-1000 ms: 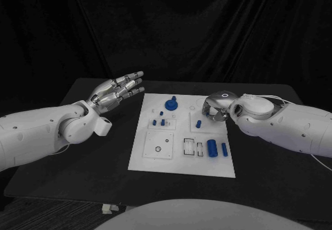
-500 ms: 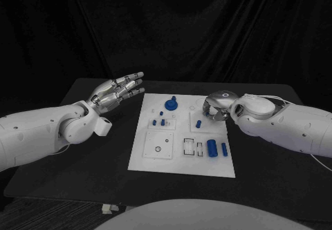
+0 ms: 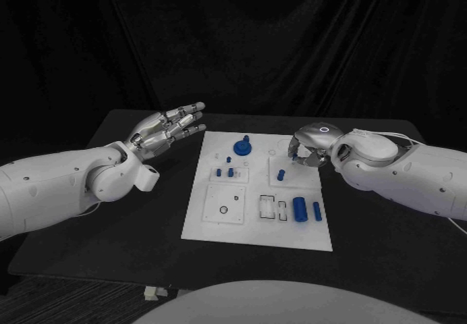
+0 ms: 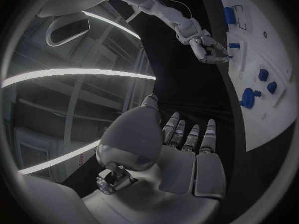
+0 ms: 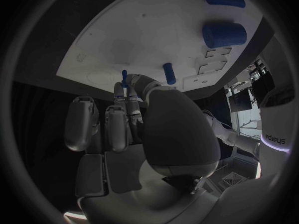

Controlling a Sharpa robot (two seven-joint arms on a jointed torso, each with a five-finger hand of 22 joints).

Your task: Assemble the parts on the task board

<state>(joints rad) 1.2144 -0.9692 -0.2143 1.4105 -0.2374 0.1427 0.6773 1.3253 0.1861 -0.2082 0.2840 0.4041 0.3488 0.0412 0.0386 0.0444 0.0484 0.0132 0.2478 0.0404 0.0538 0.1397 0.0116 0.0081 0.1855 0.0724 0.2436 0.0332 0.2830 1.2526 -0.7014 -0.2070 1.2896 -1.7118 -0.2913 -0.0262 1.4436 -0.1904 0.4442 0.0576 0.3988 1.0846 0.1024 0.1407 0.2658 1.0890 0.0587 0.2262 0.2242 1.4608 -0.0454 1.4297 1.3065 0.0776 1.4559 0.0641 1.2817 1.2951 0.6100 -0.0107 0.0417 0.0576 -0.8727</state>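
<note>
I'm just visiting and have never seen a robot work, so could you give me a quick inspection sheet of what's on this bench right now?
Surface: black table, bare round the board.
Job's things: white task board mid-table; blue parts lying or standing on it.
Clutter: nothing seen.
Hands: left hand empty, fingers apart, beside the board's far left corner; right hand pinches a small blue peg over the board's far right.
Cables: pale cable along the right arm.
Surroundings: dark curtain behind.

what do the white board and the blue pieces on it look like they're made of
Task board: probably matte white plastic, since its face is flat, even and glare-free. Blue parts, such as the thick cylinder: likely moulded or printed plastic, uniformly coloured with a dull sheen. Neither can be confirmed.
</note>
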